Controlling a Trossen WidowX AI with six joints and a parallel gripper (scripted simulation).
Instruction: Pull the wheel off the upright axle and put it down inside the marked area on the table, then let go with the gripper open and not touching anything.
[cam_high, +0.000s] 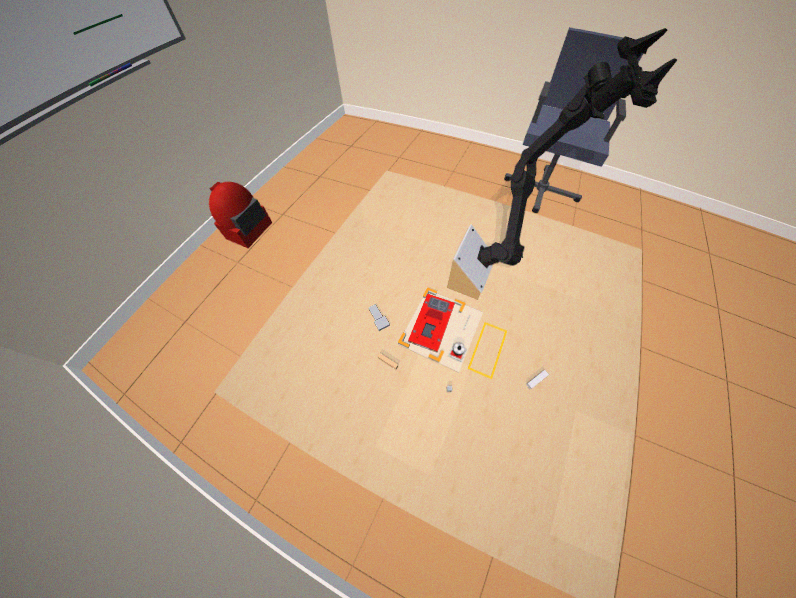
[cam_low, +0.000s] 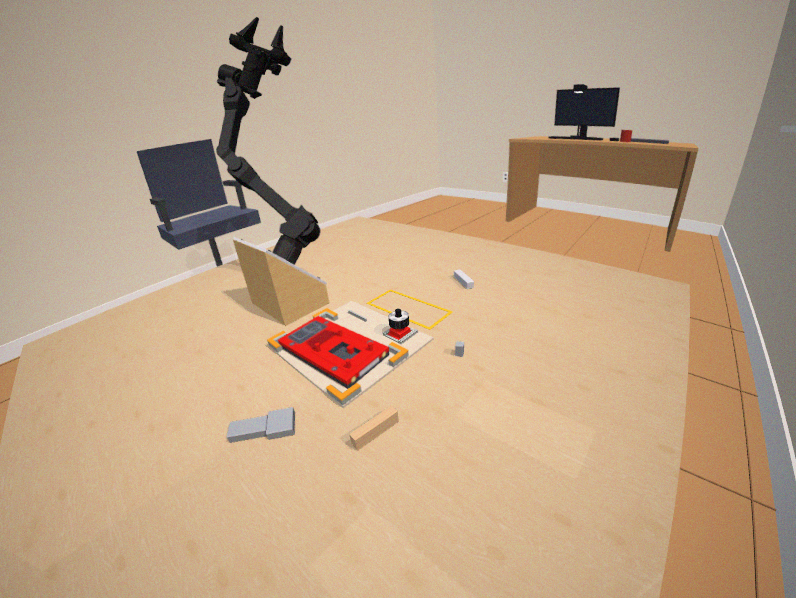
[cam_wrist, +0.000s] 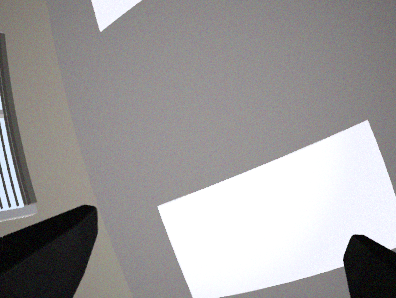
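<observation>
The wheel (cam_high: 458, 348) (cam_low: 398, 320), black with a light hub, sits on the upright axle (cam_low: 398, 312), whose black top sticks out above it. Under it is a small red base (cam_low: 399, 332) on the pale board. The marked area (cam_high: 474, 349) (cam_low: 409, 296) is a yellow rectangle outline on the table beside the board, with nothing inside it. My gripper (cam_high: 671, 44) (cam_low: 268, 23) (cam_wrist: 227, 238) is open and empty, raised high and pointing upward, far from the wheel. The wrist view shows only the two fingers against ceiling and wall.
A red car-like body (cam_high: 426, 334) (cam_low: 334, 352) lies between orange corner brackets on the board. A wedge block (cam_high: 464, 278) (cam_low: 283, 283) stands near the arm's base. Around are a white block (cam_high: 537, 378) (cam_low: 463, 278), small grey cylinder (cam_high: 449, 388) (cam_low: 458, 348), wooden bar (cam_high: 388, 359) (cam_low: 374, 428) and grey stepped piece (cam_high: 379, 317) (cam_low: 261, 425).
</observation>
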